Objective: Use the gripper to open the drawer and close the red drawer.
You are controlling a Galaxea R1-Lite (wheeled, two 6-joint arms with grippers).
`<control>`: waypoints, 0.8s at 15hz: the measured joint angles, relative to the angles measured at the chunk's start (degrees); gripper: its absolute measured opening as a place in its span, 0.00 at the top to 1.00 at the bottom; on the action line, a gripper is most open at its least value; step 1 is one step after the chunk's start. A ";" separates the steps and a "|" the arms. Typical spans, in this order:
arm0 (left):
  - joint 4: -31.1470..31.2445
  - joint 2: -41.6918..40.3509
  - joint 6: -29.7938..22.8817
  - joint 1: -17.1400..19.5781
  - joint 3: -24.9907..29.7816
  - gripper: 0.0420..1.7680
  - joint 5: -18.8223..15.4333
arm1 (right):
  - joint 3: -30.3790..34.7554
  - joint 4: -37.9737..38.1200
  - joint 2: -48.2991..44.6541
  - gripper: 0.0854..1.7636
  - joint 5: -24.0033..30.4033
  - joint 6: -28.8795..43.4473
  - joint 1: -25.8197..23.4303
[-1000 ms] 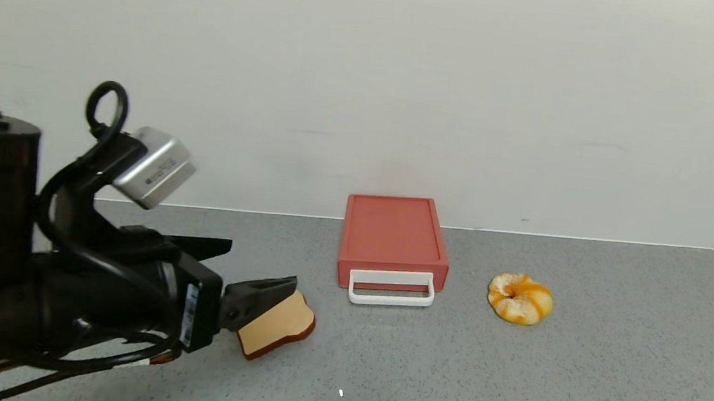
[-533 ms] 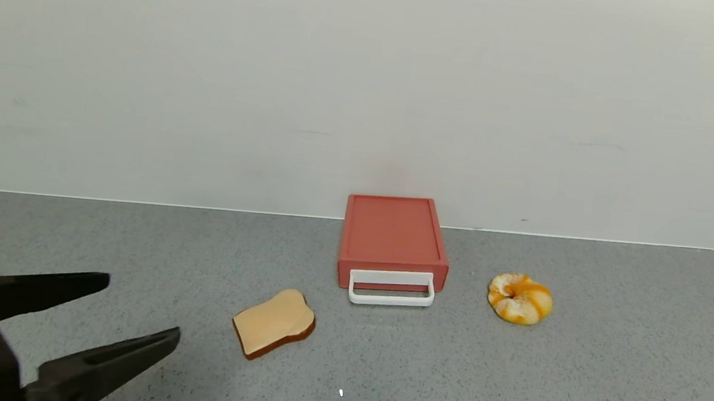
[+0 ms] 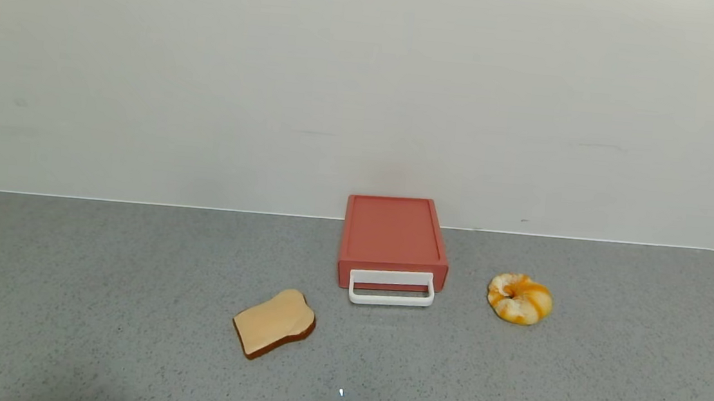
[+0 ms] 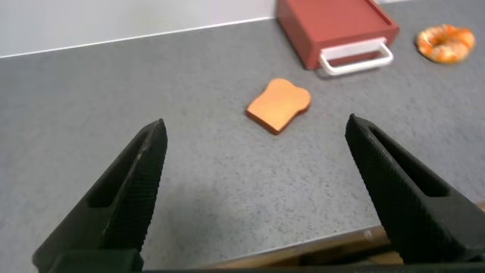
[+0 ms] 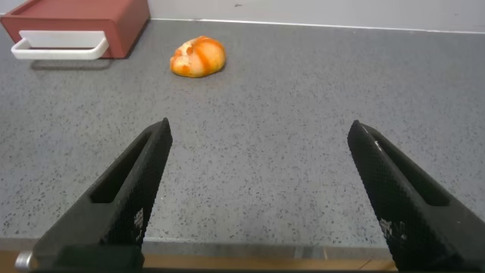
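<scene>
The drawer (image 3: 394, 242) sits shut against the wall, its white handle (image 3: 391, 288) facing the robot, ahead of both grippers and well apart from them. To open it well, a gripper should likely come in low and level, close on the handle's front bar and pull straight back, so the box does not slide.

The wrist views show the left gripper (image 4: 254, 193) and right gripper (image 5: 261, 193), both spread wide and empty. The bread (image 4: 279, 105) lies between the left gripper and drawer; the bun (image 5: 198, 57) lies ahead of the right.
</scene>
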 joint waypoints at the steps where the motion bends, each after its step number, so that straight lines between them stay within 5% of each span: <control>1: 0.96 -2.23 0.00 2.32 0.06 0.04 0.13 | 0.00 0.00 0.00 0.03 -0.02 0.00 0.00; 8: 7.39 -13.23 -0.41 18.21 0.24 0.04 2.01 | 0.00 0.00 0.00 0.03 0.00 0.00 0.00; 10: 7.39 -14.87 -0.20 19.72 1.52 0.04 6.14 | 0.00 0.00 0.00 0.03 0.00 0.00 0.00; 12: 5.42 -15.59 -0.01 20.53 1.79 0.04 5.49 | 0.00 -0.02 0.00 0.03 0.00 0.00 0.00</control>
